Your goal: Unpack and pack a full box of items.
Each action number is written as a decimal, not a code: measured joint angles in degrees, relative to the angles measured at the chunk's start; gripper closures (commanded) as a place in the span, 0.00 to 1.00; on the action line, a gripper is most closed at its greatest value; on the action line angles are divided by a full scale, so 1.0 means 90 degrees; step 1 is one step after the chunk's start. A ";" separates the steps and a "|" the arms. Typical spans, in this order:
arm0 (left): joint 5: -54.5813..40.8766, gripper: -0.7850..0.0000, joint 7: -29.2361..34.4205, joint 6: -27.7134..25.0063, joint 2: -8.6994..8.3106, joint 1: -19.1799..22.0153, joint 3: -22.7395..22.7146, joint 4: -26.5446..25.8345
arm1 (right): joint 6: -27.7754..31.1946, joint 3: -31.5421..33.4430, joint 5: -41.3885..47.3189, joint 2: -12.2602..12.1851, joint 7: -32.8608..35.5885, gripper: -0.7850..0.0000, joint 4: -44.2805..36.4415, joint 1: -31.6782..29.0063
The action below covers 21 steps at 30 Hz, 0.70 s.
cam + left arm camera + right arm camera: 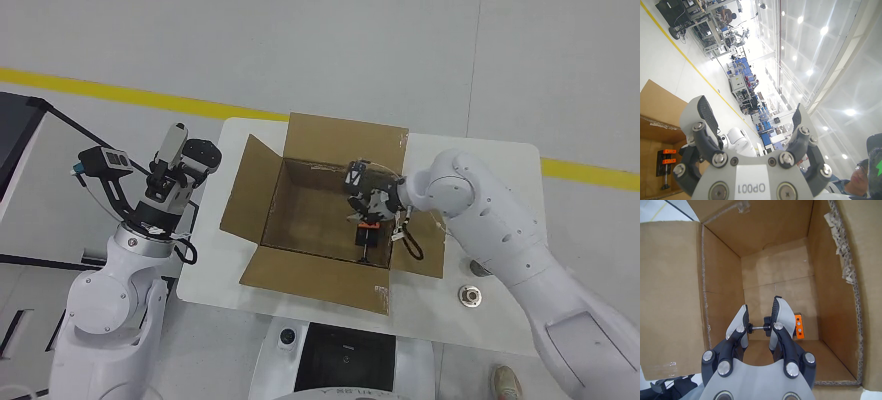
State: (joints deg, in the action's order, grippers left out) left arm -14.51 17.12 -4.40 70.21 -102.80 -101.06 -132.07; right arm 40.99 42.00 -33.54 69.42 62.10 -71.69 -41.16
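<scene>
An open cardboard box point(262, 195) stands on the white table point(490, 170) with its flaps spread. On its floor, near the front right corner, lies a small black vise with orange jaws point(366, 240). My right gripper point(375, 205) hangs inside the box over the vise, open. In the right wrist view, the right gripper point(761, 303) frames the vise's screw rod point(758, 327), with the orange block point(798, 326) beside one finger. My left gripper point(190, 150) is raised left of the box, open and empty point(750, 103), pointing upward. The vise point(665, 166) also lies low in that view.
Two small round metal parts point(468, 295) lie on the table right of the box. A dark stand point(15, 130) sits off the table's left side. The box's torn right wall point(846, 262) and left flap point(668, 294) rise close around my right gripper.
</scene>
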 measured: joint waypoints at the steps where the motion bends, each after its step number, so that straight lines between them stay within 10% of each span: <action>1: 0.0000 0.00 0.0000 0.0000 0.0000 0.0000 0.0000 0.0000 | -0.0062 -0.0113 -0.0126 0.0033 0.0084 0.71 0.0013 0.0089; 21: 0.0000 0.00 0.0000 0.0000 0.0000 0.0000 0.0000 0.0000 | -0.0364 -0.1854 -0.2078 0.0834 -0.0154 0.71 0.1435 0.1196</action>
State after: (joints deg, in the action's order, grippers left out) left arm -14.51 17.12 -4.40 70.21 -102.80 -101.06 -132.07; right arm 37.72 25.31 -52.23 76.92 60.71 -58.78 -30.39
